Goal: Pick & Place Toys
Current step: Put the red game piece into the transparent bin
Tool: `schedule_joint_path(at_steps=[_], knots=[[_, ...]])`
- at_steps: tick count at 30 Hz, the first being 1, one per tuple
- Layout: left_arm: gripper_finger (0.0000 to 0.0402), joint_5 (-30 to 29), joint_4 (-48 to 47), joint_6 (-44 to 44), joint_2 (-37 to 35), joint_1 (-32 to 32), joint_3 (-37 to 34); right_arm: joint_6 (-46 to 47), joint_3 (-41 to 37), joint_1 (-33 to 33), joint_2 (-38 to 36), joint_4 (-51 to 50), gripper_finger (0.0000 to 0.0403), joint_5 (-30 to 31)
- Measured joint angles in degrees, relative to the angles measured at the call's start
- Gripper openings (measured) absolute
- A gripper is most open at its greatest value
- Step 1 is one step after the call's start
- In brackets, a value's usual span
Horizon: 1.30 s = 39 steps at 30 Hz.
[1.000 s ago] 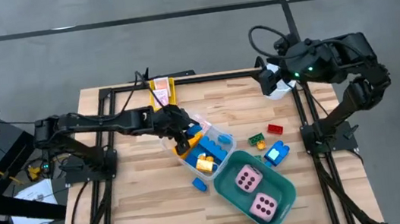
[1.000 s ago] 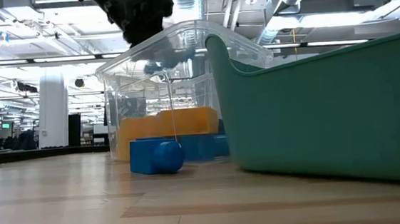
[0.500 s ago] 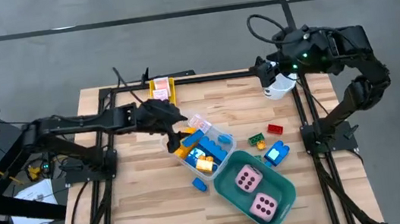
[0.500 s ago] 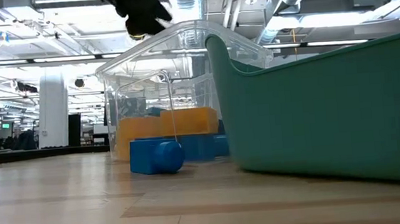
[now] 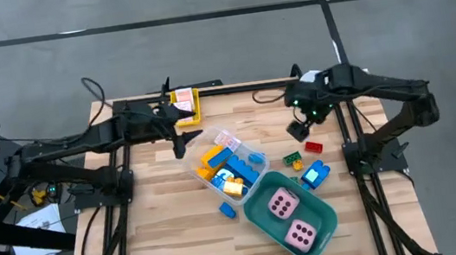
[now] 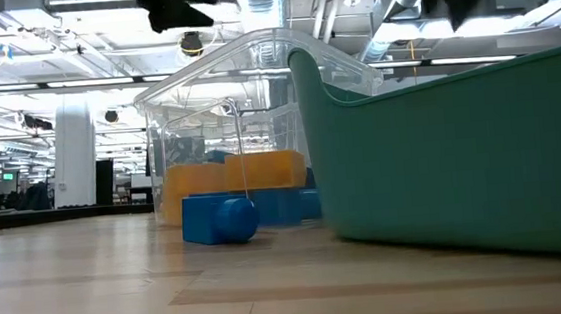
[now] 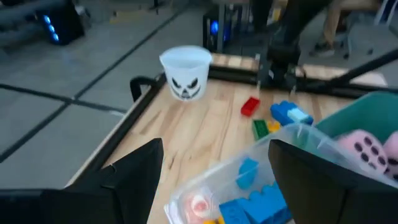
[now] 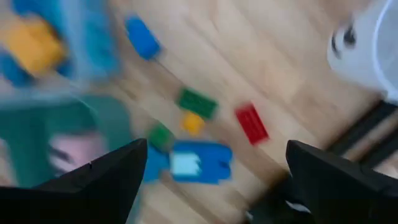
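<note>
1. While several bricks already sit in the clear bin (image 5: 231, 164) mid-table, sorting looks only partly done: blue, yellow and orange bricks (image 5: 226, 169) plus a pink-white card (image 5: 226, 139) are inside it.
2. Two pink dice (image 5: 291, 218) lie in the teal tub (image 5: 315, 206), which touches the clear bin on the side toward the near right corner.
3. Left to do, as a judgement: loose pieces on the table toward the right edge, namely a red brick (image 5: 313, 147), a green brick (image 5: 291, 158), a big blue brick (image 5: 313, 174), and a small blue brick (image 5: 227, 209) just beside the bin on its near side.
4. More pink-white cards lie in a yellow tray (image 5: 184, 103) at the far edge.
5. Left gripper (image 5: 179, 139) hovers near the far edge beside the bin, fingers apart, nothing between them.
6. Right gripper (image 5: 300, 129) hangs over the loose bricks by the right edge, fingers wide apart, empty. Likely next pick is there.
7. Left wrist view adds the white cup (image 7: 185, 73) with a face print at the table's far right corner; in the high view the right arm mostly covers it.
8. Right wrist view shows the loose bricks close up but smeared.
9. Low view gives the bin wall, the tub wall and the small blue brick; it hides the loose pile and the dice.
</note>
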Motion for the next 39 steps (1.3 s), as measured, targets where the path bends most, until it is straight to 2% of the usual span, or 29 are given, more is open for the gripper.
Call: schedule_joint_path(at_steps=[6,11,21,33,39], knots=[[0.029,-0.83,9.36,-1.68,-1.18,0.97,-3.92,-7.7,-17.33,-4.79,-5.3,0.72,0.0375,-2.77],[0.0289,-3.09,12.96,-2.59,0.73,1.06,-4.34,-13.35,-25.55,-6.49,-10.09,5.77,0.0375,-3.89],[0.029,-5.0,17.36,-4.36,3.81,1.04,-4.36,-22.63,-37.68,-10.21,-12.75,15.19,0.0375,-3.89],[0.029,-5.26,19.43,-7.66,4.22,1.08,-4.34,-26.43,-50.32,-10.51,-13.13,27.11,0.0356,-4.45],[0.029,-5.24,19.36,-8.21,4.22,1.08,-4.34,-26.67,-50.59,-10.58,-12.44,28.67,0.0343,-5.18]])
